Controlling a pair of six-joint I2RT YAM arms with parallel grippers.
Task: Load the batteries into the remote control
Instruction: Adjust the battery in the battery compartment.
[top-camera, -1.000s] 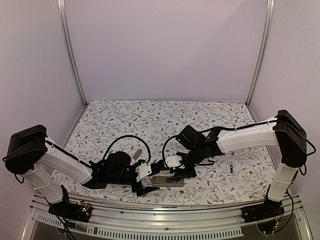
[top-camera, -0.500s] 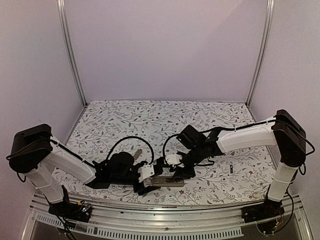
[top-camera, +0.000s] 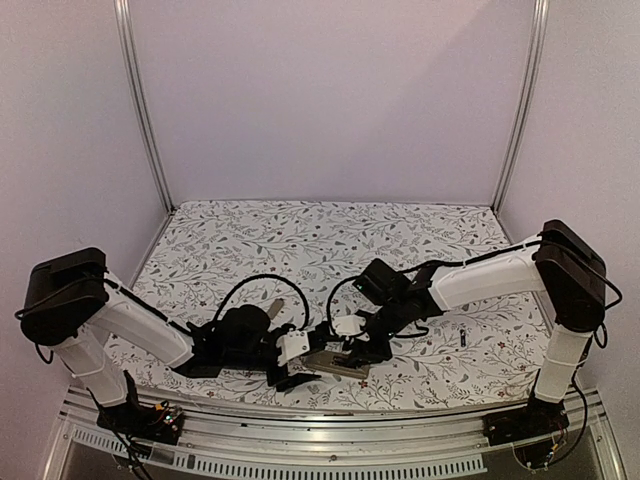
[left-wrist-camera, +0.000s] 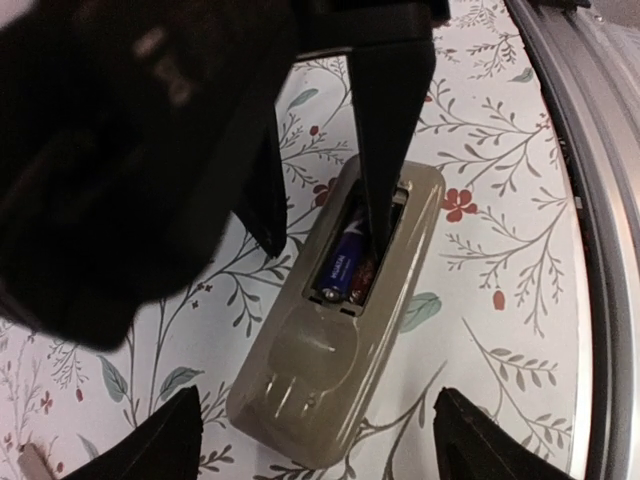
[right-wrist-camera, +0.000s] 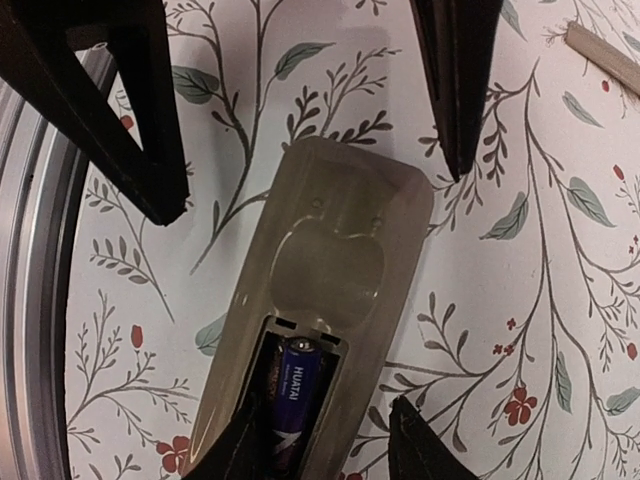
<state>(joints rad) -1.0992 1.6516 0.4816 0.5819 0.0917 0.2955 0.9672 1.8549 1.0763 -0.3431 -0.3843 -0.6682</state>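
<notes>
The right gripper (right-wrist-camera: 320, 422) is closing, with one battery (right-wrist-camera: 297, 395) inside the remote control (right-wrist-camera: 340, 250); the left gripper (left-wrist-camera: 320, 440) is waiting open.

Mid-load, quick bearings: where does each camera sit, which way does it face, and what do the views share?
Top external: fixed above and behind the bases, looking down across the table; both arms show whole.
Left wrist: on the left arm, looking down at the remote control; own jaws at the bottom, right arm's jaws at the top.
Right wrist: faces the opposite way over the same remote; own jaws bottom, left arm's jaws top.
Shared: both wrist views show the battery in the open compartment.
</notes>
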